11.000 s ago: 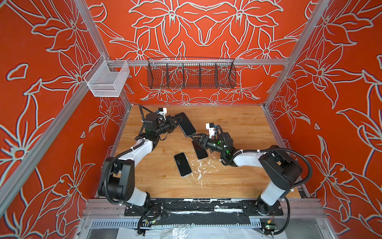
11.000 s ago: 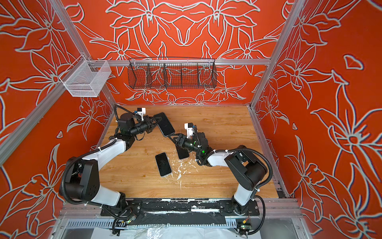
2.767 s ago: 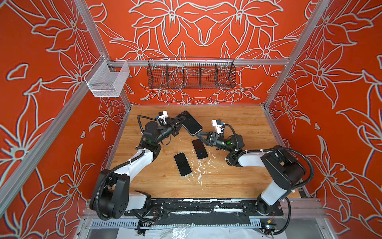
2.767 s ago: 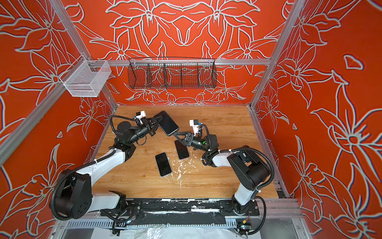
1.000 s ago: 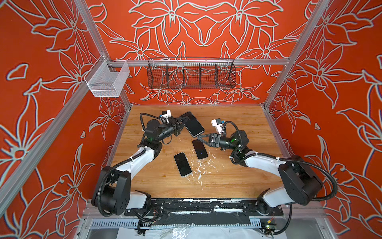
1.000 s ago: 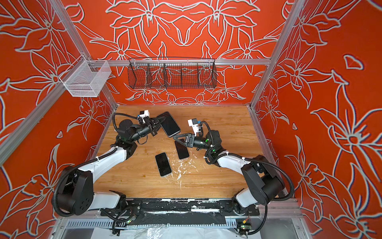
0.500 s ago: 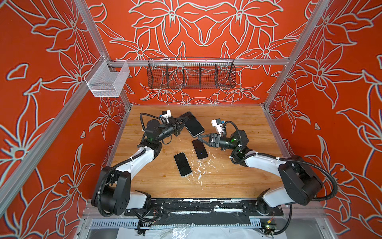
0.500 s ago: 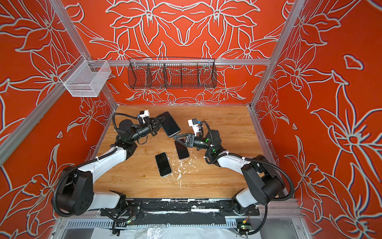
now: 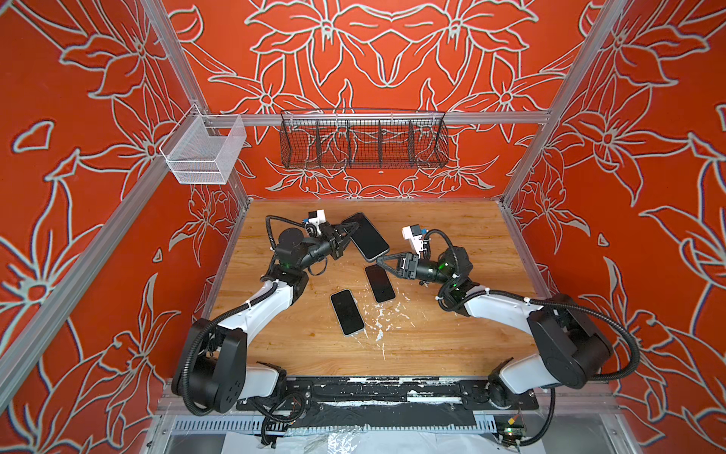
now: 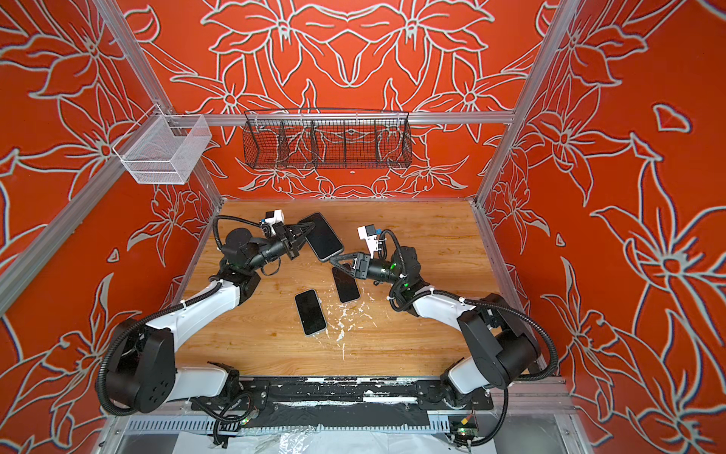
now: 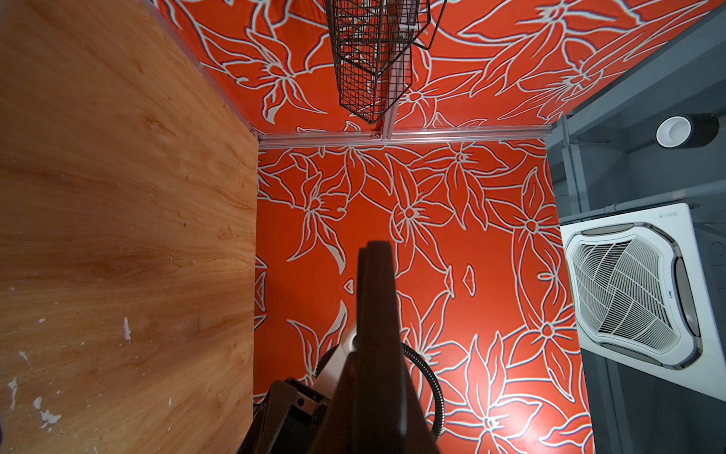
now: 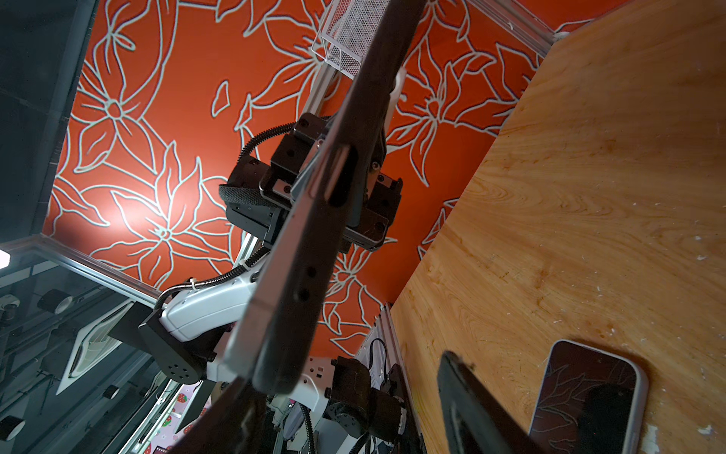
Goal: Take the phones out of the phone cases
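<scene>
In both top views the phone in its black phone case [image 9: 367,236] [image 10: 323,236] hangs tilted above the wooden table, screen up. My left gripper [image 9: 351,232] [image 10: 308,231] is shut on its left long edge. My right gripper [image 9: 383,264] [image 10: 336,265] stands open just at the phone's lower corner. The right wrist view shows the cased phone [image 12: 314,220] edge-on, a silvery rim beside black case, its corner over my open right gripper [image 12: 345,412]. In the left wrist view the case [image 11: 375,314] rises from my left gripper [image 11: 373,416].
Two bare dark phones [image 9: 379,283] [image 9: 347,312] lie flat mid-table under and in front of the grippers, one also in the right wrist view [image 12: 589,397]. White flecks [image 9: 379,318] litter the table [image 9: 451,334]. A black wire basket [image 9: 363,139] and a white mesh basket [image 9: 202,153] hang on the walls.
Over the last second nothing has visibly moved. Since about three seconds ago the held phone has moved slightly right and the right gripper has stayed at its lower corner.
</scene>
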`<action>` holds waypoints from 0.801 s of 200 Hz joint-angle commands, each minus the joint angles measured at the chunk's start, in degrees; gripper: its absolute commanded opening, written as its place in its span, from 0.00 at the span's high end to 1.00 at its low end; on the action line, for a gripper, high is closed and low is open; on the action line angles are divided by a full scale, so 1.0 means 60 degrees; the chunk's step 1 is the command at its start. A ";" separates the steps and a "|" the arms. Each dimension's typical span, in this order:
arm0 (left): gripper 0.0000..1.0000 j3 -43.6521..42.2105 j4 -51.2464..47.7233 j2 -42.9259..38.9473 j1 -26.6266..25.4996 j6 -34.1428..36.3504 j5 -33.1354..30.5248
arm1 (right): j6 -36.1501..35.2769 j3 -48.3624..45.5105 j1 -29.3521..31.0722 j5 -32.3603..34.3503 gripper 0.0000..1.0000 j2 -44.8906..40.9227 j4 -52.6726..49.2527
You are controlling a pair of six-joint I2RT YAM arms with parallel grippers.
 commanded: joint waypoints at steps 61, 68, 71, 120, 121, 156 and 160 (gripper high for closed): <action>1.00 -0.0065 0.0953 -0.0230 -0.0305 -0.0240 0.0138 | 0.0240 0.0315 -0.0091 0.0364 0.31 0.0172 0.0455; 1.00 -0.0045 0.0953 -0.0252 -0.0334 -0.0251 0.0128 | 0.0273 0.0302 -0.0100 0.0408 0.31 0.0189 0.0474; 1.00 -0.0044 0.0953 -0.0259 -0.0347 -0.0251 0.0121 | 0.0284 0.0289 -0.0108 0.0425 0.31 0.0190 0.0494; 1.00 -0.0017 0.0910 -0.0446 -0.0497 -0.0340 0.0033 | 0.0394 0.0166 -0.0218 0.0631 0.33 0.0273 0.0533; 1.00 -0.0016 0.0909 -0.0441 -0.0497 -0.0339 0.0033 | 0.0394 0.0160 -0.0222 0.0639 0.33 0.0276 0.0543; 1.00 0.0086 0.0933 -0.0560 -0.0586 -0.0499 -0.0012 | 0.0453 -0.0106 -0.0338 0.0834 0.33 0.0285 0.0560; 1.00 0.0100 0.0930 -0.0567 -0.0599 -0.0513 -0.0012 | 0.0460 -0.0143 -0.0362 0.0858 0.33 0.0282 0.0562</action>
